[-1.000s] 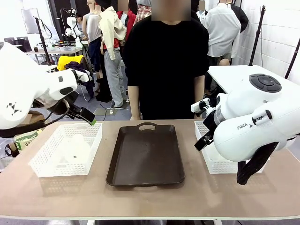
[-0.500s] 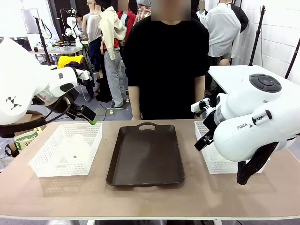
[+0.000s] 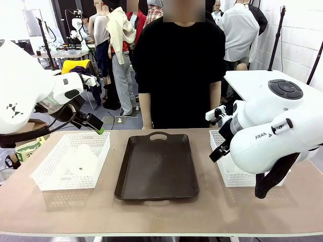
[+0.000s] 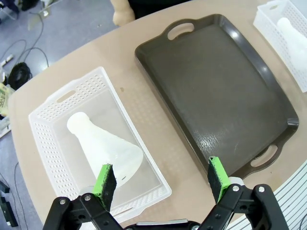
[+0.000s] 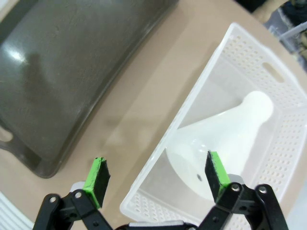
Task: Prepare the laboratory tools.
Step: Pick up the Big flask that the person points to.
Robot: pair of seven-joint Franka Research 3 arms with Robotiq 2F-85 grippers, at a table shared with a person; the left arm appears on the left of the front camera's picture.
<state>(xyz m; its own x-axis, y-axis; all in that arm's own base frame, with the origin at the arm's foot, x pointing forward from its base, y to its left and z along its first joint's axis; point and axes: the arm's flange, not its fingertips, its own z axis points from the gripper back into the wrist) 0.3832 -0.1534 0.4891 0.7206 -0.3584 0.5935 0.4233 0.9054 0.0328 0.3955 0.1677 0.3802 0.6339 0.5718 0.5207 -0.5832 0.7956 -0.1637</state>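
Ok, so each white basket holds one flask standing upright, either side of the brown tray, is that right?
Not quite. The flasks lie on their sides, not upright: the left wrist view shows one flask lying in the left basket, the right wrist view the other flask in the right basket. One each, either side of the brown tray, is right.

Tan table [image 3: 161, 214], rounded at the corners. Bears at its centre a dark brown tray [image 3: 157, 169], long axis from 12 to 6 o'clock, a cut-out handle at each end. At 9 o'clock of the tray, apart from it, a white mesh basket [image 3: 63, 182]; at 3 o'clock, a second basket [image 3: 226, 174], likewise apart. All three flat on the tabletop.
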